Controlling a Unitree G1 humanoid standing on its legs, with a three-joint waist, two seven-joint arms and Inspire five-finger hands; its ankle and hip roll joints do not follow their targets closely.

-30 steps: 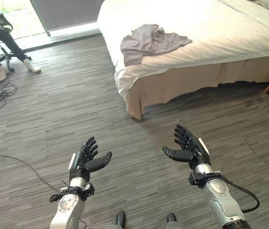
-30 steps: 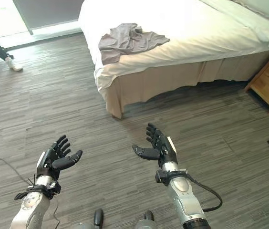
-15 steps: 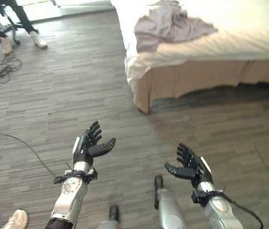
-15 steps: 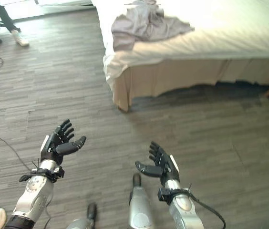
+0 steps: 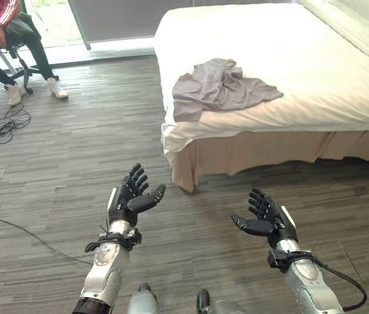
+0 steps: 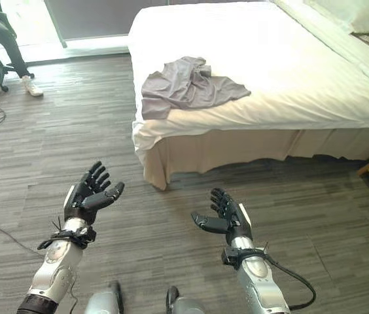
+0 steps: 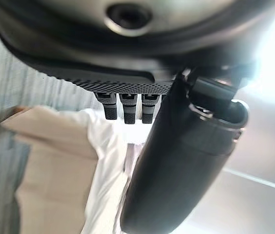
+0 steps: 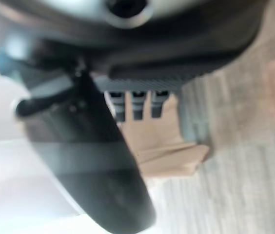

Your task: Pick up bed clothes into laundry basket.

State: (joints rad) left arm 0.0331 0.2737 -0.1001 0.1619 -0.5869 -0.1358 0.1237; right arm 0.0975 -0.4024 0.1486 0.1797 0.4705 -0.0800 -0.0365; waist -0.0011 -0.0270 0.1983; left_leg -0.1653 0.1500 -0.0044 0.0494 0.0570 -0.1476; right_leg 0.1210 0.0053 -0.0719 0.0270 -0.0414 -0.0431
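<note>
Grey garment [image 5: 220, 89] on white bed [image 5: 315, 72]

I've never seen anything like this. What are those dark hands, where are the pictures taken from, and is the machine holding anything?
It is a two-legged robot, and the dark hands are its own. The two wide pictures come from cameras on its head, looking down. The two close ones come from cameras on its wrists, looking along each hand. Its left hand and right hand are open over the wooden floor and hold nothing. Ahead stands a bed with a crumpled grey garment lying near its corner. A person sits on a chair at the far left.
</note>
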